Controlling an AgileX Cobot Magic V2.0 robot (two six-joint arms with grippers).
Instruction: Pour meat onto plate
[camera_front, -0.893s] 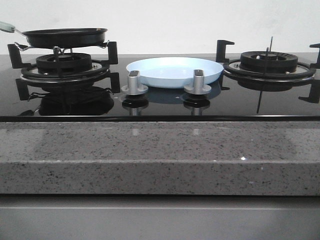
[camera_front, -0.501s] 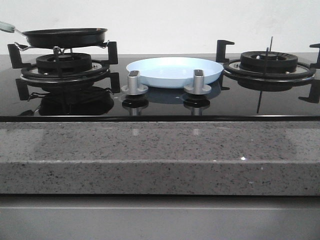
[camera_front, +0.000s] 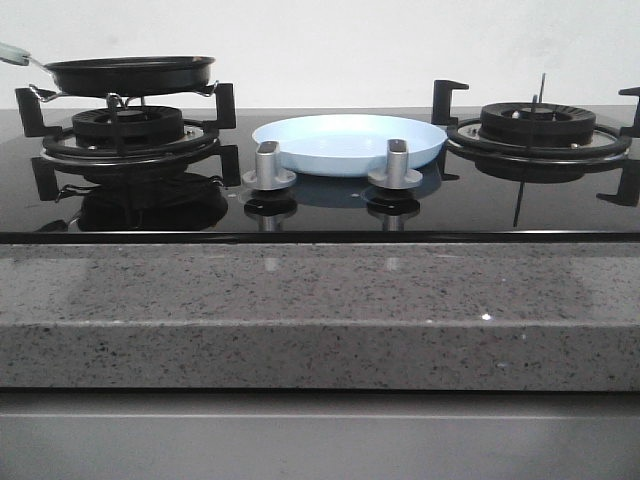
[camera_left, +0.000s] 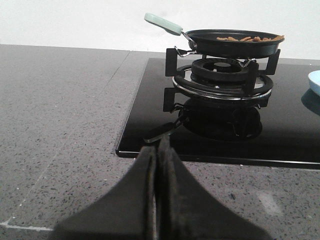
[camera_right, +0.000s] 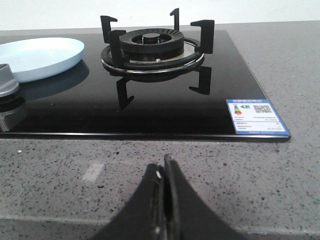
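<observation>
- On the black glass hob (camera_front: 330, 205), between the two burners: pale-blue plate (camera_front: 348, 142), flat on the glass, nothing on it.
- Just in front of the plate: two silver control knobs (camera_front: 269, 166), upright, one toward each side of the plate.
- To the left of the plate: left burner grate (camera_front: 125, 135), carrying the black frying pan (camera_front: 130, 72); pan level, resting on the grate prongs, pale-green handle (camera_left: 163, 23) angled up and away from the plate.
- Inside the frying pan: the meat (camera_left: 248, 38), light-brown pieces just showing above the rim in the left wrist view; hidden by the pan wall in the front view.
- To the right of the plate: right burner grate (camera_front: 538, 128), bare.
- Near the right front corner of the hob, beyond the right burner from the plate: blue-and-white label (camera_right: 256, 117) stuck to the glass.
- In front of the hob, well apart from the plate: grey speckled countertop (camera_front: 320, 300).
- Left gripper (camera_left: 157, 155): above the countertop, off the hob's left front corner, well apart from the plate; jaws pressed together, holding nothing.
- Right gripper (camera_right: 164, 176): above the countertop in front of the right burner; jaws pressed together, holding nothing.
</observation>
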